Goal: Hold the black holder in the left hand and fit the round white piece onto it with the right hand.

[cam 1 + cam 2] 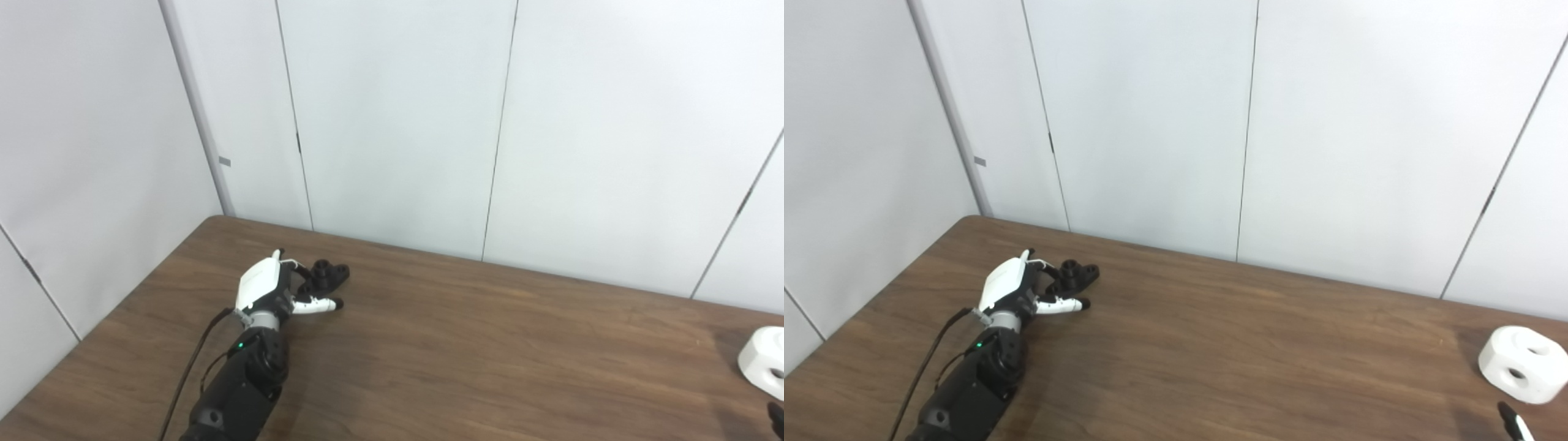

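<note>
From the left eye view: left hand, white-shelled on a black forearm, reaching across the brown wood-grain table towards its far left corner. Fingers spread apart, one white, black-tipped finger pointing right along the tabletop just nearer than the small black plastic holder with round sockets. Holder resting on the wood right at the fingertips, tucked between that low finger and the darker fingers above; whether any finger actually touches it, impossible to tell, though none closed around it. Far off to the right of those fingers, cut by the picture's edge, the round white plastic piece with holes in its side, lying on the table. Below it, at the bottom right corner, only a dark sliver of the right hand. From the right eye view: same left hand, fingers apart and unclenched, black holder lying just beyond the white finger, at the open span of the hand. White piece seen whole here, squat and rounded, dark holes facing the camera, well apart from the holder. Just below and nearer than it, a black-and-white fingertip of the right hand poking in from the bottom edge, not touching the piece; open or clenched, cannot be told.
</note>
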You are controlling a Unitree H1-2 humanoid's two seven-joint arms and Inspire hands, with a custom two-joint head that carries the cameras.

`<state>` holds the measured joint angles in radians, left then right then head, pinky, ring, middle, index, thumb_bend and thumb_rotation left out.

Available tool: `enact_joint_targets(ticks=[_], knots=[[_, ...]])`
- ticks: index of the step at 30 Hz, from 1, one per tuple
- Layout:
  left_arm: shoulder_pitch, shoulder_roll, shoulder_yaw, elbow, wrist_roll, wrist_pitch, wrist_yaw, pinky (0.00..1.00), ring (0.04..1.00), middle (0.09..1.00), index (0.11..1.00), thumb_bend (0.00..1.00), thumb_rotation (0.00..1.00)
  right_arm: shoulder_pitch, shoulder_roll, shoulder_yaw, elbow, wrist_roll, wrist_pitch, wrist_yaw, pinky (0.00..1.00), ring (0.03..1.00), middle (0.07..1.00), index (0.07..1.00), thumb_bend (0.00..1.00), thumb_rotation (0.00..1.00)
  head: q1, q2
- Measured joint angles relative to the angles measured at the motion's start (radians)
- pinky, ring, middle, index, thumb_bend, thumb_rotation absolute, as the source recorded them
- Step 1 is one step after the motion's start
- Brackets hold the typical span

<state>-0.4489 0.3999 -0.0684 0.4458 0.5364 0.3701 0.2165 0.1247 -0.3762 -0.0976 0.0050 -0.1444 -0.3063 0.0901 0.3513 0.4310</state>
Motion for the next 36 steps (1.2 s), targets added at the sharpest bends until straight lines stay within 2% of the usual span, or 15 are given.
enact_joint_targets(ticks=[2, 3, 5, 6, 7, 9, 13, 17, 24, 29, 33, 36], knots=[[-0.003, -0.001, -0.002, 0.012, 0.000, -0.015, 0.015, 1.00, 1.000, 1.000, 0.648, 0.90, 0.20, 0.010, 0.000, -0.002, -0.007, 0.003, 0.000, 0.000, 1.00, 1.000, 1.000, 1.000, 0.84, 0.80, -0.002, 0.002], [-0.005, -0.003, -0.002, 0.024, 0.000, -0.024, 0.026, 1.00, 1.000, 1.000, 0.616, 0.87, 0.12, 0.014, 0.000, -0.003, -0.010, 0.004, 0.001, 0.000, 1.00, 1.000, 1.000, 1.000, 0.85, 0.81, -0.003, 0.002], [-0.007, -0.010, -0.001, 0.044, 0.001, -0.036, 0.055, 1.00, 1.000, 1.000, 0.583, 0.85, 0.06, 0.018, 0.000, -0.003, -0.013, 0.004, 0.003, 0.000, 1.00, 1.000, 1.000, 1.000, 0.85, 0.81, -0.005, 0.005], [-0.007, -0.015, 0.000, 0.049, 0.001, -0.040, 0.067, 1.00, 1.000, 0.996, 0.525, 0.66, 0.06, 0.020, 0.000, -0.003, -0.014, 0.004, 0.003, 0.000, 1.00, 1.000, 1.000, 1.000, 0.85, 0.82, -0.006, 0.006], [-0.010, -0.020, 0.001, 0.062, 0.000, -0.050, 0.087, 1.00, 1.000, 0.988, 0.504, 0.59, 0.05, 0.022, 0.000, -0.003, -0.016, 0.004, 0.004, 0.000, 1.00, 1.000, 1.000, 1.000, 0.85, 0.81, -0.006, 0.006], [-0.017, -0.026, 0.002, 0.085, 0.000, -0.074, 0.111, 1.00, 1.000, 0.967, 0.485, 0.54, 0.05, 0.027, 0.001, -0.003, -0.023, 0.005, 0.005, 0.000, 1.00, 1.000, 1.000, 1.000, 0.84, 0.81, -0.006, 0.006], [-0.024, -0.031, -0.009, 0.127, 0.002, -0.107, 0.161, 1.00, 1.000, 0.937, 0.479, 0.52, 0.04, 0.033, 0.003, -0.003, -0.029, 0.008, 0.004, 0.000, 0.99, 0.998, 1.000, 1.000, 0.84, 0.81, -0.008, 0.006], [-0.027, -0.030, -0.023, 0.142, 0.006, -0.116, 0.177, 1.00, 1.000, 0.927, 0.478, 0.52, 0.04, 0.034, 0.003, -0.003, -0.030, 0.007, 0.005, 0.000, 0.96, 0.991, 1.000, 1.000, 0.87, 0.82, -0.008, 0.003], [-0.028, -0.025, -0.035, 0.140, 0.006, -0.110, 0.175, 1.00, 1.000, 0.930, 0.478, 0.52, 0.05, 0.034, 0.004, -0.003, -0.029, 0.007, 0.003, 0.000, 0.94, 0.985, 1.000, 1.000, 0.90, 0.82, -0.009, 0.002], [-0.025, -0.025, -0.037, 0.122, 0.006, -0.104, 0.168, 1.00, 1.000, 0.926, 0.479, 0.52, 0.05, 0.035, 0.004, -0.003, -0.031, 0.005, 0.004, 0.000, 0.91, 0.979, 1.000, 1.000, 0.92, 0.84, -0.038, 0.014], [0.002, -0.025, -0.034, 0.077, 0.003, -0.103, 0.164, 1.00, 1.000, 0.926, 0.479, 0.52, 0.05, 0.038, 0.007, -0.003, -0.037, -0.001, 0.005, -0.002, 0.81, 0.943, 0.977, 0.980, 0.95, 0.84, -0.069, 0.021], [0.016, -0.026, -0.034, 0.058, -0.001, -0.111, 0.159, 1.00, 1.000, 0.930, 0.480, 0.52, 0.05, 0.035, 0.008, -0.002, -0.031, 0.013, -0.011, -0.007, 0.83, 0.956, 0.980, 0.978, 0.93, 0.82, -0.089, 0.012]])
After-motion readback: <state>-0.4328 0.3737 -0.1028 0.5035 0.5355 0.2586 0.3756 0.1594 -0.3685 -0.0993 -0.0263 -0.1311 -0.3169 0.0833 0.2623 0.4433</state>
